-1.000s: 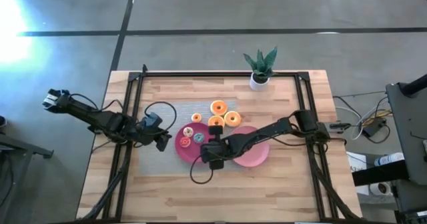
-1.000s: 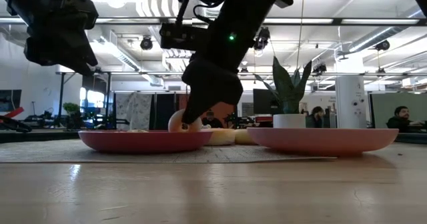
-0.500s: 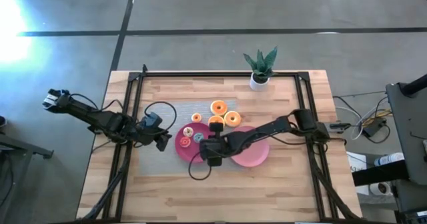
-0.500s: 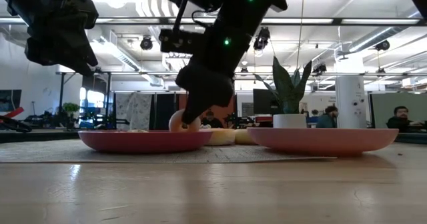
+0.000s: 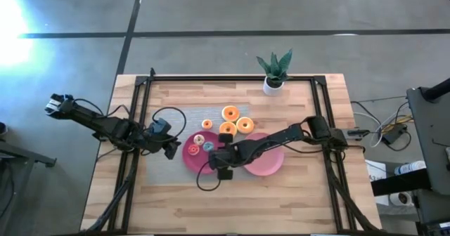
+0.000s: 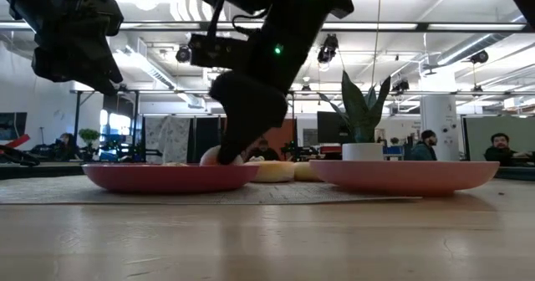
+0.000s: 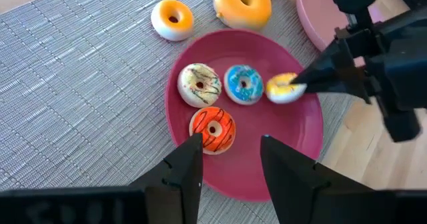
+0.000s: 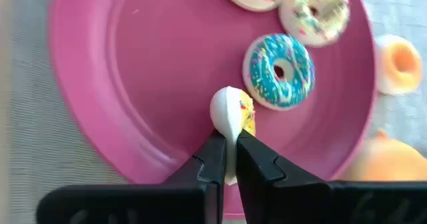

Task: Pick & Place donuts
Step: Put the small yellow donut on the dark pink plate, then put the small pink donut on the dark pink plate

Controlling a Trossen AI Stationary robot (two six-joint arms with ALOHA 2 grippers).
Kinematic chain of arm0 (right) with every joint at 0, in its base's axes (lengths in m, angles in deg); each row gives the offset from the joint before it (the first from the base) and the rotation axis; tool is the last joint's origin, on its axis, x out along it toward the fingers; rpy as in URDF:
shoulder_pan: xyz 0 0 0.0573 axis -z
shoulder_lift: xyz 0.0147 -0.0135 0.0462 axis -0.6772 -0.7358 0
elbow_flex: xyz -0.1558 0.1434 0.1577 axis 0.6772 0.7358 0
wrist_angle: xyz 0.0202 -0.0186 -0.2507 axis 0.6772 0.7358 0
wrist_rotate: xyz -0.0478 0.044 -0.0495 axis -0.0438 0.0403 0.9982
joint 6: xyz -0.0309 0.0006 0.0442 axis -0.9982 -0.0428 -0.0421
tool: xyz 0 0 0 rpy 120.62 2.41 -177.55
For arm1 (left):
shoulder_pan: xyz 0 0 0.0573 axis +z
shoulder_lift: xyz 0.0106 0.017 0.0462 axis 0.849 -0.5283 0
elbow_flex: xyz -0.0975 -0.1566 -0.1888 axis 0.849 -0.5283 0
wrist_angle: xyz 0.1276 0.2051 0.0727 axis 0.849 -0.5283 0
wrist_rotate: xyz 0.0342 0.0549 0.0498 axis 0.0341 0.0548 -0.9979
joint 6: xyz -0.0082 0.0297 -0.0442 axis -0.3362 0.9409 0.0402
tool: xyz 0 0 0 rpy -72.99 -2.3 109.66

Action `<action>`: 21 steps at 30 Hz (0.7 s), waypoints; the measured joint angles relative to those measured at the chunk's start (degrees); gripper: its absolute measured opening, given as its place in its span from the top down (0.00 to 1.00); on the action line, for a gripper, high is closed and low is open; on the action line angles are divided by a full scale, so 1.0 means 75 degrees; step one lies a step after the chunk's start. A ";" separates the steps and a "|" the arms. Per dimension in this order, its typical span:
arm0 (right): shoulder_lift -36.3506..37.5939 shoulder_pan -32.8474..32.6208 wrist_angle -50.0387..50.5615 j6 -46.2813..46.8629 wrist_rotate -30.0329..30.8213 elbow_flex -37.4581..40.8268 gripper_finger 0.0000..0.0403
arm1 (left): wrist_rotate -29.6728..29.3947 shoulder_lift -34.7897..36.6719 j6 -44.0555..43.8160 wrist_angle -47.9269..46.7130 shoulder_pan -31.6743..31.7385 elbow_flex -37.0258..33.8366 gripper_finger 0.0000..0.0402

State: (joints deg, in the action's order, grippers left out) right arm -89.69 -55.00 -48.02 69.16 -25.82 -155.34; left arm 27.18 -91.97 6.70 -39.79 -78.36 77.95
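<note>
Right gripper (image 8: 227, 159) has shifted leftward over magenta plate (image 8: 133, 84), fingers clamped on yellow-iced donut (image 8: 232, 113); blue donut (image 8: 280, 71) just beyond. Release likely next. Left gripper (image 7: 230, 161) waits, fingers apart.

1. The yellow-iced donut (image 8: 235, 114) is small and whitish underneath; it stands on edge over the magenta plate (image 8: 133, 84), pinched by its rim between the right gripper (image 8: 227, 159)'s fingertips.
2. The blue-iced donut (image 7: 243, 85) lies flat on that plate, hole up, just beside the held one.
3. The whitish donut with dark drizzle (image 7: 199, 85) lies flat next to the blue one.
4. The red-striped donut (image 7: 213, 129) lies flat near the plate's rim.
5. Off the plate, on the grey mat (image 7: 80, 104), a small orange-iced donut (image 7: 172, 19) and a larger yellow-orange donut (image 7: 243, 3) lie flat, close together.
</note>
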 joint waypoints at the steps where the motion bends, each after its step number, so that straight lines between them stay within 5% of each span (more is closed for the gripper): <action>1: 0.0000 0.0003 -0.0016 -0.0001 -0.0148 -0.0028 0.92 | 0.0000 0.0000 0.0034 -0.0002 0.0000 0.0000 0.69; 13: -0.0023 -0.0017 0.0012 0.0022 -0.0719 -0.0090 0.56 | -0.0003 0.0000 0.0131 -0.0088 0.0000 0.0006 0.69; 21: 0.0131 -0.0015 0.0052 -0.0202 -0.0613 -0.0476 0.44 | -0.0025 0.0000 0.0256 -0.0087 0.0000 0.0006 0.69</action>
State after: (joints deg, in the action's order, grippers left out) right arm -88.71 -55.12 -47.63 67.64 -30.42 -158.91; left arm 26.99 -91.97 8.62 -40.44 -78.36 77.99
